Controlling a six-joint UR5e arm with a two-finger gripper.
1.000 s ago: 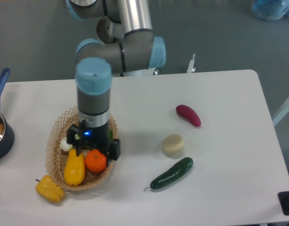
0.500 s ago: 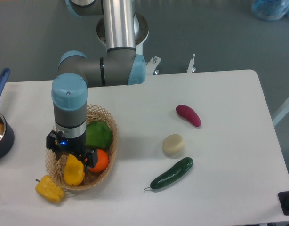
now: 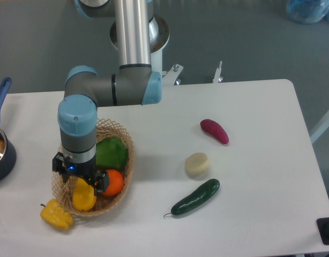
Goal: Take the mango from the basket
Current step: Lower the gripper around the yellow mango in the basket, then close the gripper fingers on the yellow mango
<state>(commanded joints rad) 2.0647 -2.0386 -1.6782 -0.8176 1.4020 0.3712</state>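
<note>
**Gripper lowered over the mango in the basket**

Far left, a dark pot (image 3: 0, 155) with a blue handle, cut by the frame edge; off the basket's near-left rim, a lumpy yellow bell pepper (image 3: 56, 214) on the worktop (image 3: 250, 225), outside the basket and so no part of the pick. Basket (image 3: 126, 140) of tan wicker holding the mango (image 3: 84, 196) at its front left, touching the orange (image 3: 113, 182) on its right, a green pepper (image 3: 112, 152) behind. Gripper (image 3: 79, 182) pointed straight down over the mango's upper end, wrist vertical, presumably for a top grasp clear of the orange; fingers visible under the wrist body, spread wide and not closed on the fruit. Further right, well apart: a pale round bun-like piece (image 3: 197, 165), a cucumber (image 3: 195, 197), a purple sweet potato (image 3: 214, 131).

Against half a second ago: slightly lower and a touch left, more of the mango covered; foods unmoved.
</note>
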